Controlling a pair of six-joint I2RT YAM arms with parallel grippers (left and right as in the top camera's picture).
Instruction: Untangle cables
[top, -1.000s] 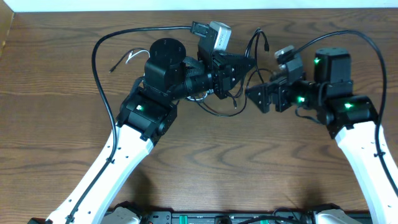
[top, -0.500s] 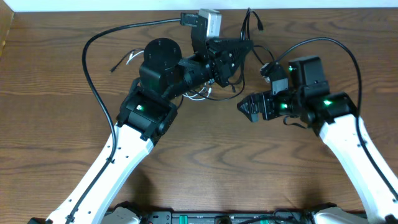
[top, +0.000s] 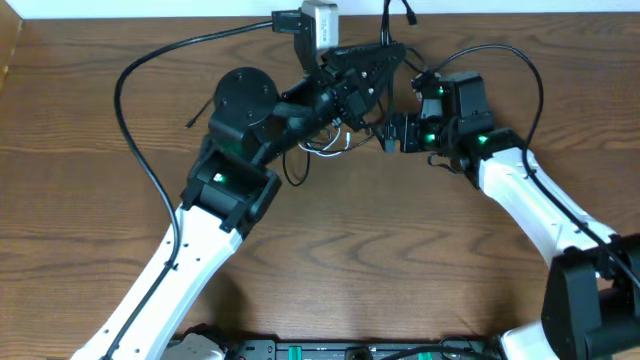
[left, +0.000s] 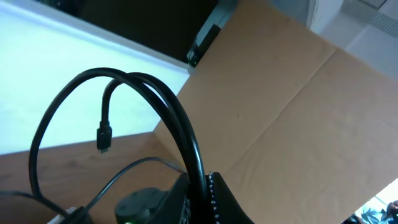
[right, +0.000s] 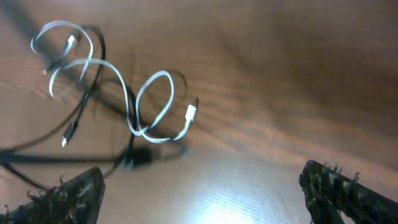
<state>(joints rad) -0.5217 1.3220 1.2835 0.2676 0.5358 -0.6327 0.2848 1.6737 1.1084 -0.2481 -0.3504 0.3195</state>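
Left claw: the left gripper (top: 388, 52) is closed, raised near the far edge of the table (top: 420, 270); in the left wrist view the black cable (left: 177, 111) runs down into it, so it seems clamped on that cord.
Right claw: the right gripper (top: 390, 135) stands wide apart with nothing between its fingers, low over the wood, just beside the left arm's wrist.
Black cable: it arches up out of the left claw, and its small plug (left: 104, 138) hangs free in the air; a lower part trails on the table among the white loops.
White cable: the white cable (right: 130, 118) lies on the table in several loose loops in front of the right claw, its plug (right: 191, 112) pointing outward, and the black cord crosses it.
Step in hand: probably pulling the black cord up and away while the right claw comes in for the white one.
Next move calls for: closing on a white loop clear of the black strand, then holding it down or drawing it aside.
Hard to make out: the right wrist view is blurred, so which cord lies on top at each crossing is unclear; overhead, the left arm covers most of the tangle; the grip point itself is cut off at the bottom edge of the left wrist view.
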